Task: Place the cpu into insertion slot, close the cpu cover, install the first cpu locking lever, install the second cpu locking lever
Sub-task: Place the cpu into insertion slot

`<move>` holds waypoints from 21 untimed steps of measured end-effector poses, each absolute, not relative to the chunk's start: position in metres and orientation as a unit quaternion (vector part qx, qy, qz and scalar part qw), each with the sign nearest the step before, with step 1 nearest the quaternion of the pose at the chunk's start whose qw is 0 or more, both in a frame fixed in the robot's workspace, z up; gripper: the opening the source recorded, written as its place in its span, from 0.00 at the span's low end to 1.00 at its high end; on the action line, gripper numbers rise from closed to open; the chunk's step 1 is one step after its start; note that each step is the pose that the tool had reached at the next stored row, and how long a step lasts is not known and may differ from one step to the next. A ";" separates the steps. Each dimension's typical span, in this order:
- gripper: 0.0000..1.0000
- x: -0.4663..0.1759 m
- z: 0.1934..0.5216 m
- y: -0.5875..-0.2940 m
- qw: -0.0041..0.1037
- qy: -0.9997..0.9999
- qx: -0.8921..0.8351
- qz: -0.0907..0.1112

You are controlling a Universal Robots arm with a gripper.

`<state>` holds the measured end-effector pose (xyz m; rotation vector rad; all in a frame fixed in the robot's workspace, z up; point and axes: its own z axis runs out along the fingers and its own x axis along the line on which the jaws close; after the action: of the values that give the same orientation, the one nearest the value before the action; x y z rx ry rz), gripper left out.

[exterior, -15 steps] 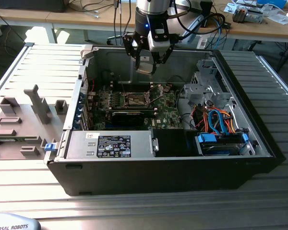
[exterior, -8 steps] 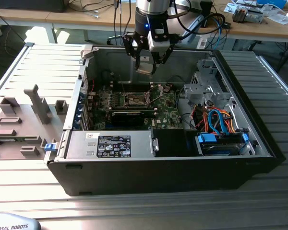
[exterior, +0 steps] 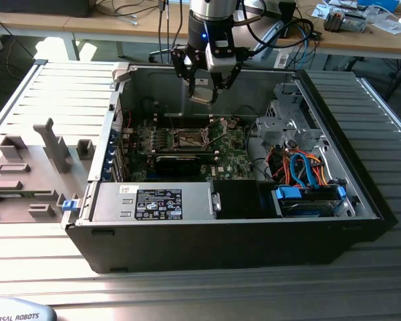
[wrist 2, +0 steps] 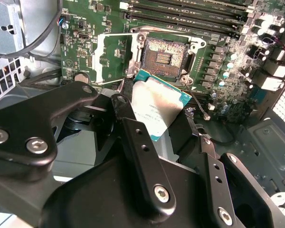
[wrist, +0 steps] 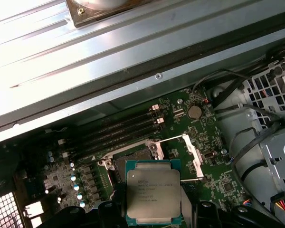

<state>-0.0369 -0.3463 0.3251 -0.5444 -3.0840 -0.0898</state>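
Gripper (exterior: 203,92) fingers (wrist 2: 135,140) clamped on opposite edges of the cpu (wrist 2: 154,107). Chip held in air above the bare socket (wrist 2: 164,51), toward the far wall of the case (exterior: 220,244). The cpu cover (wrist 2: 107,56) seems swung open beside the socket.

The cpu (wrist: 153,191) (wrist 2: 156,108) is shown with a silver-grey metal top, faintly printed in dark grey and edged by a teal-green rim. The gripper (exterior: 203,93) is finished in black, dotted with silver screw heads. The motherboard (wrist: 194,137) is coloured dark green, and its memory slots (wrist: 118,134) are black. The cpu cover (wrist: 194,154) is bright silver. In the exterior view, the case (exterior: 220,251) is painted black outside and dull grey inside. A white-and-black label (exterior: 159,204) is carried at seven o'clock within it, and orange, blue and red cables (exterior: 301,167) are bundled at four o'clock. The table (exterior: 187,287) is pale grey, patterned with ribbed stripes.
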 end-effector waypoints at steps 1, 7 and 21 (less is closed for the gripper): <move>0.54 -0.037 0.325 -0.346 0.004 -0.984 -0.174 -0.029; 0.54 -0.037 0.325 -0.346 0.004 -0.984 -0.177 -0.029; 0.54 -0.037 0.325 -0.346 0.004 -0.983 -0.184 -0.029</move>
<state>-0.0369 -0.3464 0.3251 -0.5755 -3.0789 -0.0899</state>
